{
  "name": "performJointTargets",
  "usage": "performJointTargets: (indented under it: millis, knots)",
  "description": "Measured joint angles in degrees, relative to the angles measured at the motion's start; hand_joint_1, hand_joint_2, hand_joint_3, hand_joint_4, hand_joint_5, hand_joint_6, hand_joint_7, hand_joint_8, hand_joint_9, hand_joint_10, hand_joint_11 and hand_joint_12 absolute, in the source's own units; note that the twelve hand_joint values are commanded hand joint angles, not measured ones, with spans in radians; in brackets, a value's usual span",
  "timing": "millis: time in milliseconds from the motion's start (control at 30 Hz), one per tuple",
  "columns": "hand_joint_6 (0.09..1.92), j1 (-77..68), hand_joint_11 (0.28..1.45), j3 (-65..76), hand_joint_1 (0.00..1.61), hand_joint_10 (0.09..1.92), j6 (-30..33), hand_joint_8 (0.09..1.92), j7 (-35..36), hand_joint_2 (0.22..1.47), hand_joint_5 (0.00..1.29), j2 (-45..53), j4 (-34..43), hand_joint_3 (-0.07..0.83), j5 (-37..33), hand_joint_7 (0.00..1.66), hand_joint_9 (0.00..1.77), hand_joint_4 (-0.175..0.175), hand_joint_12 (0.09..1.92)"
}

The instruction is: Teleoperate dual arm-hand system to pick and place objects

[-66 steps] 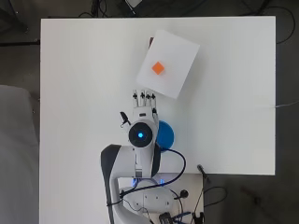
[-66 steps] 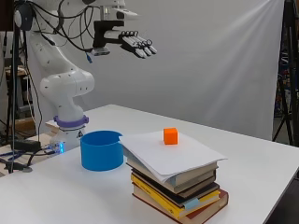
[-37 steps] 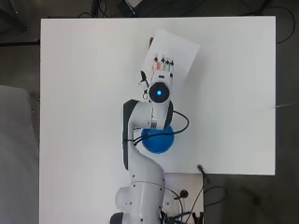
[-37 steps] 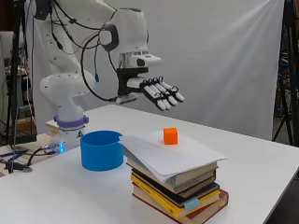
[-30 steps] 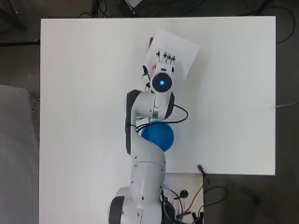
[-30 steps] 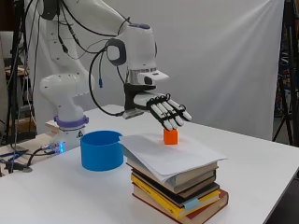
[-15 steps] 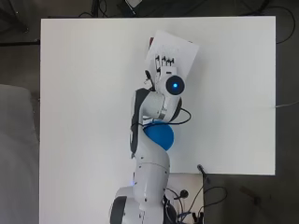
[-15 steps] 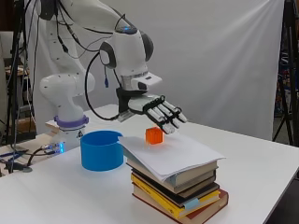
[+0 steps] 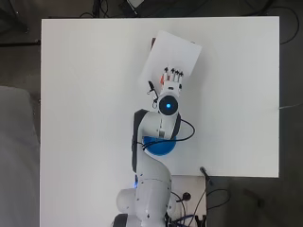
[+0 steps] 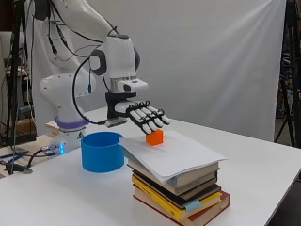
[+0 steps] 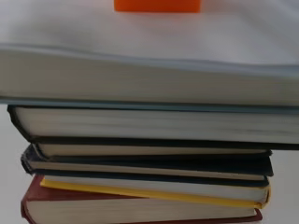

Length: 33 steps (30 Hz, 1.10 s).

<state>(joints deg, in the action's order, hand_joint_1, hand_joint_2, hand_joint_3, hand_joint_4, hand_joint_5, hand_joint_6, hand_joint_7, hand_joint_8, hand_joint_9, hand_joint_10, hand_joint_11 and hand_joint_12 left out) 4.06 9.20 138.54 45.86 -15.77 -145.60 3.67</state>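
- While poised over the orange cube, hand relaxed, fingers nearly straight, grasping nothing.
- Cube atop white sheet covering stacked books.

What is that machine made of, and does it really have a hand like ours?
It is one glossy white arm built of rounded segments, with a purple ring near its base and black cables looping alongside. A blue light glows on it in the overhead view. Its hand is black and white, with white fingers jointed in black.

no legible txt, small dark print on yellow book spine, no labels
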Motion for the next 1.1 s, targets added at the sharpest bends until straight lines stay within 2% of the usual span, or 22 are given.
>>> performJointTargets:
  millis: [33,67,100,133,167,200,233,300,400,600,700,867,1000,1100]
  knots:
    - [0.09,0.17,0.54,0.50,0.40,0.09,1.21,0.09,0.35,1.03,0.45,-0.56,-1.15,0.003,0.86,0.50,0.60,0.084,0.09]
    - [0.45,0.30,0.66,1.04,0.70,0.13,2.19,0.42,0.99,1.10,0.62,-0.97,-1.95,-0.011,1.27,0.67,0.83,0.081,0.09]
    - [0.61,0.40,0.78,1.47,0.88,0.69,2.72,0.85,1.68,1.09,0.84,-1.28,-2.64,-0.002,1.45,0.82,0.98,0.115,0.41]
    - [0.78,0.47,0.83,2.00,0.96,1.21,2.86,1.16,2.25,1.09,0.92,-1.44,-3.18,0.005,1.38,0.94,1.12,0.142,0.94]
    - [0.91,0.45,0.84,2.46,0.99,1.54,2.72,1.36,2.83,1.10,0.94,-1.54,-3.26,0.006,0.84,1.02,1.22,0.159,1.33]
    - [0.99,0.38,0.84,2.85,0.99,1.72,2.32,1.49,3.73,1.12,0.94,-1.52,-3.20,0.005,-0.35,1.06,1.27,0.168,1.56]
    - [1.04,0.33,0.84,3.21,1.00,1.82,1.63,1.56,5.01,1.13,0.93,-1.48,-2.94,0.004,-2.20,1.07,1.29,0.172,1.68]
    - [1.08,0.27,0.84,3.53,0.99,1.88,0.08,1.62,7.39,1.14,0.92,-1.39,-2.16,0.002,-6.45,1.09,1.31,0.175,1.76]
    - [1.13,0.25,0.85,3.75,0.98,1.91,-2.39,1.70,8.07,1.15,0.89,-1.35,-0.66,0.003,-10.10,1.08,1.32,0.175,1.78]
    - [1.33,0.21,0.93,1.58,0.91,1.92,-10.28,1.91,7.06,1.23,0.75,-4.49,6.62,0.003,-9.39,1.00,1.31,0.175,1.81]
    - [1.37,0.58,1.00,1.43,0.90,1.92,-12.21,1.92,8.53,1.24,0.72,-8.86,8.87,0.002,-8.76,1.01,1.34,0.175,1.87]
    - [1.43,1.94,1.11,3.07,0.89,1.92,-12.63,1.92,16.28,1.25,0.70,-21.50,2.45,0.002,-7.37,1.08,1.43,0.175,1.92]
    - [1.43,3.95,1.13,6.02,0.89,1.92,-12.98,1.92,24.55,1.25,0.70,-31.48,-5.94,0.000,-5.89,1.08,1.44,0.175,1.92]
    - [1.41,5.59,1.11,9.09,0.89,1.92,-12.70,1.92,26.13,1.25,0.71,-35.30,-11.49,-0.001,-4.76,1.04,1.39,0.175,1.92]
